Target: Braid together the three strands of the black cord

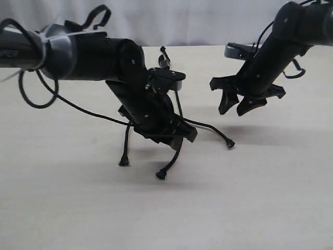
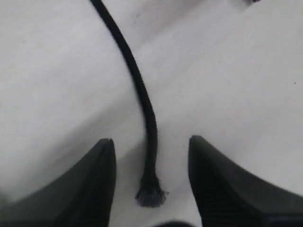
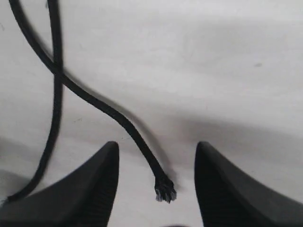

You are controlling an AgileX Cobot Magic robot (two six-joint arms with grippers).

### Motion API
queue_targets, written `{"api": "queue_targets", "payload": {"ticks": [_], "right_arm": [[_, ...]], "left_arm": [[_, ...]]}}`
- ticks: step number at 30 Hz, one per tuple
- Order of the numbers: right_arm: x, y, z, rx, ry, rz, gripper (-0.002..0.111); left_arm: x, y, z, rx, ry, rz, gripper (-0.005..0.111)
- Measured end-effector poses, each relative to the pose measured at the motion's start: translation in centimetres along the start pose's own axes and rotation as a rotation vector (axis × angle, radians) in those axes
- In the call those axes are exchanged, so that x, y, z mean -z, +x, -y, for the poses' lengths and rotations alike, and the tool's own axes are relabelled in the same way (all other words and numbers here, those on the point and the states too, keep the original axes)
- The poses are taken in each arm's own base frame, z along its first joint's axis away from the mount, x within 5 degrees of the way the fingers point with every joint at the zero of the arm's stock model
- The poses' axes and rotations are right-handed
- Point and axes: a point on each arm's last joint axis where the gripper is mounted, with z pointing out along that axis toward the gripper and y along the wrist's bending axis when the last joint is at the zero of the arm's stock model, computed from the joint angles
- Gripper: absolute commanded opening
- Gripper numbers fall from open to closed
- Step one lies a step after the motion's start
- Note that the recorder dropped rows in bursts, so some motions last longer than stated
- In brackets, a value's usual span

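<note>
The black cord lies on the pale table, its knotted top (image 1: 165,61) at the back. Three strands fan toward the front, with flared tips at the left (image 1: 124,162), middle (image 1: 161,175) and right (image 1: 230,144). My left gripper (image 1: 174,136) hangs low over the strands and is open. In the left wrist view one strand (image 2: 142,94) runs between the open fingers of the left gripper (image 2: 150,140), untouched. My right gripper (image 1: 233,110) hovers open above the right strand. In the right wrist view that strand's tip (image 3: 164,191) lies between the spread fingers of the right gripper (image 3: 157,143).
A thicker smooth robot cable (image 1: 67,101) loops off the left arm and trails over the table. Two strands cross (image 3: 57,71) in the right wrist view. The table's back edge (image 1: 208,47) meets a pale backdrop.
</note>
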Motion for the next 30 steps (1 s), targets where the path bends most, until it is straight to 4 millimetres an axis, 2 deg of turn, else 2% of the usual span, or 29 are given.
{"api": "queue_targets", "payload": {"ticks": [2,5,6,9,11,12,18,24,26,30], "right_arm": [[2.0,-0.1,0.2,-0.001,-0.015,0.050,0.047],[2.7,0.0,-0.2,0.003,-0.029,0.069,0.047],[2.7,0.0,-0.2,0.005,-0.029,0.069,0.047],[2.7,0.0,-0.2,0.007,-0.030,0.069,0.047],[2.7,0.0,-0.2,0.009,-0.030,0.069,0.047],[2.7,0.0,-0.2,0.007,-0.033,0.067,0.047],[2.7,0.1,-0.2,0.006,-0.036,0.059,0.047],[2.7,0.1,-0.3,0.000,-0.046,0.054,0.047],[2.7,0.1,-0.4,-0.006,-0.057,0.053,0.047],[2.7,0.2,-0.7,-0.022,-0.087,0.047,0.043]], "left_arm": [[-2.0,-0.3,0.4,-0.011,0.003,-0.042,0.046],[-4.5,0.0,0.7,-0.020,0.001,-0.115,0.044],[-4.9,0.0,0.6,-0.024,-0.002,-0.124,0.038],[-5.2,-0.1,0.5,-0.025,-0.040,-0.127,0.010],[-5.3,-0.1,0.3,-0.032,-0.076,-0.131,0.000],[-5.2,-0.1,0.1,-0.042,-0.095,-0.135,0.000],[-4.0,-1.0,-0.2,-0.102,-0.174,-0.155,0.000],[1.6,-3.9,0.5,-0.211,-0.278,-0.014,0.000],[2.9,-4.3,-0.2,-0.254,-0.380,0.001,0.000],[3.9,-4.5,-2.6,-0.230,-0.493,-0.024,0.000]]}}
